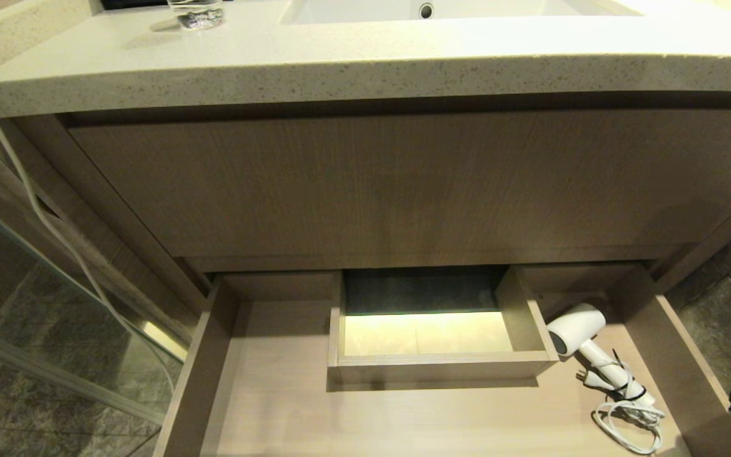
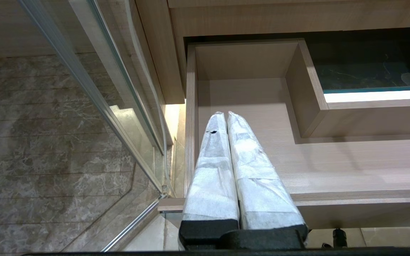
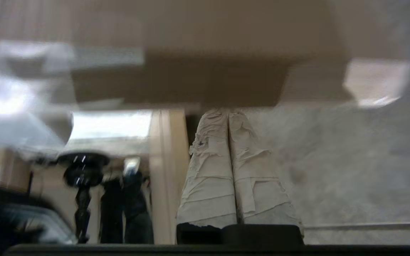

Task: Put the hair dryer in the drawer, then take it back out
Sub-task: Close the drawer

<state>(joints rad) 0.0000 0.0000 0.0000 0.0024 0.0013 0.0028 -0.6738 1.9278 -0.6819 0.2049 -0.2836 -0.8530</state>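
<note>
The left gripper (image 2: pixel 226 114) hangs over the left part of the open drawer (image 1: pixel 216 355), its wrapped fingers (image 2: pixel 214 167) pressed together and grasping nothing; below its tips is only bare wood, and the boxed cut-out (image 2: pixel 308 103) stands to one side of it, a little further in. In the head view only a bit of the right arm shows, at the right edge. The dryer (image 1: pixel 578 330) lies far from this gripper, at the right end of the drawer, its barrel touching or nearly touching the cut-out wall and its cord (image 1: pixel 632 422) bundled near the handle. The right gripper (image 3: pixel 228 112) is also clenched with nothing between its fingers (image 3: pixel 212 177); its own view is blurred, and the dryer is not seen near it, so I cannot tell how close it is to the dryer. I judge that the first half, putting the dryer in, is done. The second half is left: the dryer is not yet grasped and not yet lifted out.
</note>
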